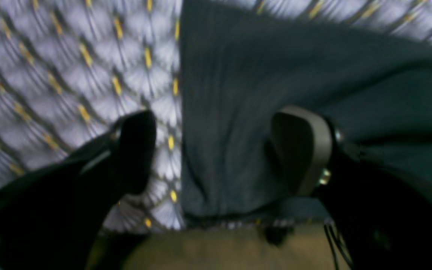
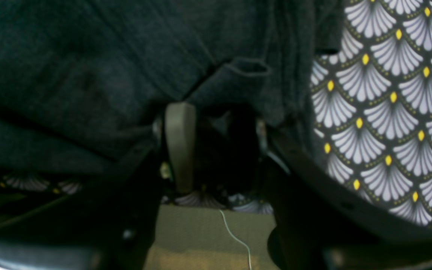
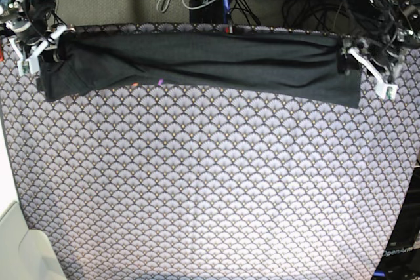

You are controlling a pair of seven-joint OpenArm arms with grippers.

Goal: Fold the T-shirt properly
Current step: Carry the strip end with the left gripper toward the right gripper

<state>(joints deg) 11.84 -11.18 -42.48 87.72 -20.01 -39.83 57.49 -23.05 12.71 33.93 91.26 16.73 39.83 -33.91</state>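
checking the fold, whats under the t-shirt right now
The T-shirt lies as a long folded band on the scallop-patterned cloth, which shows all around it. Two small bright specks peek from its lower edge; whatever else lies under it is covered.

Left gripper (image 1: 216, 150) at lower middle of left wrist view, fingers (image 1: 302, 150) spread wide apart, one dark finger lower left, one pale-padded finger right of centre, nothing between them. In base view left gripper (image 3: 367, 63) sits at upper right edge, arm reaching in from the top right corner. Right gripper (image 2: 212, 146) at centre of right wrist view, fingers (image 2: 180, 142) partly apart, grip unclear. In base view right gripper (image 3: 39, 50) at upper left edge.
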